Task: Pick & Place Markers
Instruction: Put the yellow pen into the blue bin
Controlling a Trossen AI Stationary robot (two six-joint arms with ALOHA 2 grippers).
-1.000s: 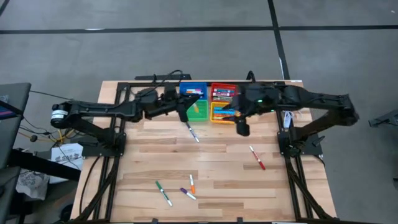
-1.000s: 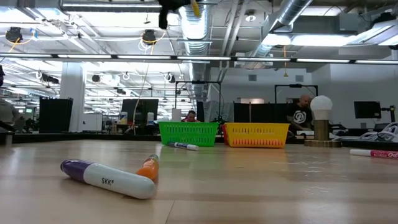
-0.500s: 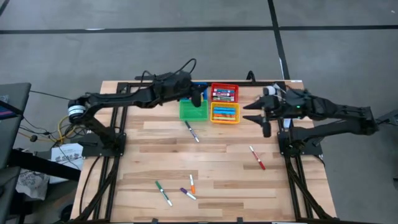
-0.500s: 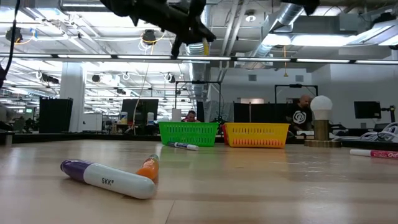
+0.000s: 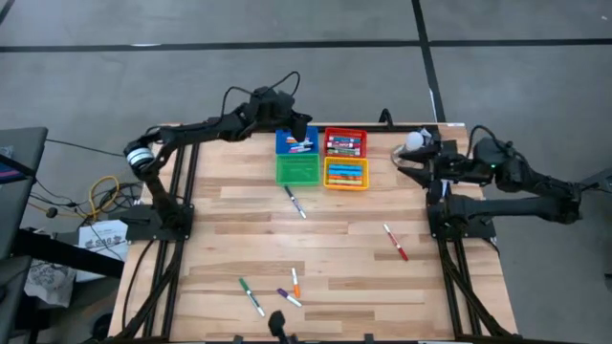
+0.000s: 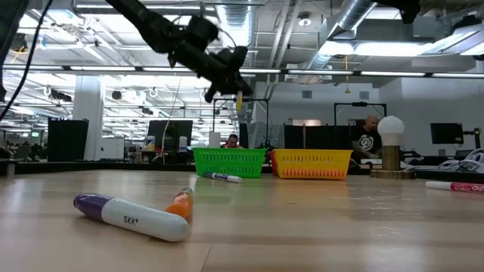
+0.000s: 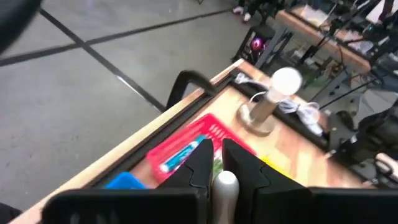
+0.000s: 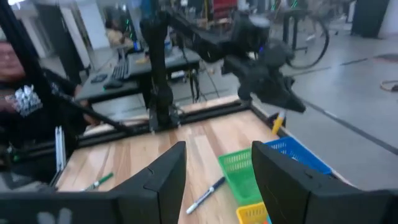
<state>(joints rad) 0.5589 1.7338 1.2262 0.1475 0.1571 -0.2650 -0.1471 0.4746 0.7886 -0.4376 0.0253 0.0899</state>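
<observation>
A: Start at the fingers. What is the left gripper [image 7: 219,163] doing?

B: Its two dark fingers [image 7: 200,163] are pressed together on a marker [image 7: 225,185]; in the left wrist view a pale rounded end pokes up between them, at the bottom centre. In the low view the same gripper [image 6: 233,83] hangs at upper centre with a small yellowish tip [image 6: 239,99] below it. From above it sits at the top middle of the frame, over the blue bin [image 5: 295,141].

A: And the right gripper [image 8: 215,167]?

B: Fingers apart, nothing between them. From above it is at the upper right, off the bins, near a white lamp [image 5: 414,140].

A: Where are the rest of the markers?

B: Several lie in the red bin [image 5: 345,142] and yellow bin [image 5: 346,173]. The green bin [image 5: 297,169] looks nearly bare. Loose on the table [image 5: 220,239]: one marker [image 5: 296,203] just below the green bin, a red-capped marker [image 5: 396,242] at centre right, and a cluster [image 5: 273,291] at the bottom centre in green, purple and orange.

A: How would they handle?

B: I'd judge them light and stiff, with smooth plastic barrels, so likely to roll or slip if pinched near an end. Taking one across the middle of the barrel, fingers square to its length, seems safest. They look sturdy enough for a short drop into a bin.

A: So what step is this?

B: Probably the release over the blue bin; the loose ones remain.
</observation>
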